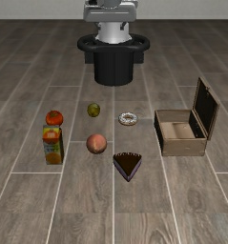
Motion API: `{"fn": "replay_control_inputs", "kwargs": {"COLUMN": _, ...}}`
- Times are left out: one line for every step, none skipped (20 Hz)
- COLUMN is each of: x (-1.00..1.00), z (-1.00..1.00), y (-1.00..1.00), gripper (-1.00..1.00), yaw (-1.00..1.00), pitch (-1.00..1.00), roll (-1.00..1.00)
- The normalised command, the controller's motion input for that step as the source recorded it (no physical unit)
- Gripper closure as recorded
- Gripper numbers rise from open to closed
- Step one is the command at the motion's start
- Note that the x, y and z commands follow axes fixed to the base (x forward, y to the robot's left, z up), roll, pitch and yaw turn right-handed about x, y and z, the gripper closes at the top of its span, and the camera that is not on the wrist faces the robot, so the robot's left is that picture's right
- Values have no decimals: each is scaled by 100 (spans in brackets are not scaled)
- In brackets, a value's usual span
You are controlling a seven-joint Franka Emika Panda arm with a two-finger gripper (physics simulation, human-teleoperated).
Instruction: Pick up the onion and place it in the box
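The robot arm [112, 19] is cut off by the top edge above its base [113, 59]. The print on the orange carton [53, 149] cannot be read, but the pale ring [129, 118] is recognizable as a donut. Part of the floor of the box [183, 148] is hidden by its near wall.

We log a wood-plank floor [30, 210] under everything. At the exterior view's left an orange carton [52, 147] stands upright. A red tomato [54, 118] sits just above it in the view, touching or nearly so. Near the middle lies a small olive-green round fruit [93, 110], possibly a lime. Right of it, apart, is a pale ring-shaped pastry [129, 118]. Lowest in the view is a dark cake wedge [128, 167].
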Motion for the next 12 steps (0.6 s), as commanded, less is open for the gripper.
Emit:
{"fn": "replay_control_inputs", "kwargs": {"x": 100, "z": 0, "y": 0, "gripper": -100, "yaw": 0, "pitch": 0, "roll": 0}}
{"fn": "replay_control_inputs", "kwargs": {"x": 100, "z": 0, "y": 0, "gripper": -100, "yaw": 0, "pitch": 0, "roll": 0}}
{"fn": "replay_control_inputs", "kwargs": {"x": 100, "z": 0, "y": 0, "gripper": -100, "yaw": 0, "pitch": 0, "roll": 0}}
{"fn": "replay_control_inputs", "kwargs": {"x": 100, "z": 0, "y": 0, "gripper": -100, "yaw": 0, "pitch": 0, "roll": 0}}
{"fn": "replay_control_inputs", "kwargs": {"x": 100, "z": 0, "y": 0, "gripper": -100, "yaw": 0, "pitch": 0, "roll": 0}}
{"fn": "replay_control_inputs", "kwargs": {"x": 100, "z": 0, "y": 0, "gripper": -100, "yaw": 0, "pitch": 0, "roll": 0}}
{"fn": "replay_control_inputs", "kwargs": {"x": 100, "z": 0, "y": 0, "gripper": -100, "yaw": 0, "pitch": 0, "roll": 0}}
{"fn": "replay_control_inputs", "kwargs": {"x": 100, "z": 0, "y": 0, "gripper": -100, "yaw": 0, "pitch": 0, "roll": 0}}
{"fn": "replay_control_inputs", "kwargs": {"x": 100, "z": 0, "y": 0, "gripper": -100, "yaw": 0, "pitch": 0, "roll": 0}}
{"fn": "replay_control_inputs", "kwargs": {"x": 100, "z": 0, "y": 0, "gripper": -100, "yaw": 0, "pitch": 0, "roll": 0}}
{"fn": "replay_control_inputs", "kwargs": {"x": 100, "z": 0, "y": 0, "gripper": -100, "yaw": 0, "pitch": 0, "roll": 0}}
{"fn": "replay_control_inputs", "kwargs": {"x": 100, "z": 0, "y": 0, "gripper": -100, "yaw": 0, "pitch": 0, "roll": 0}}
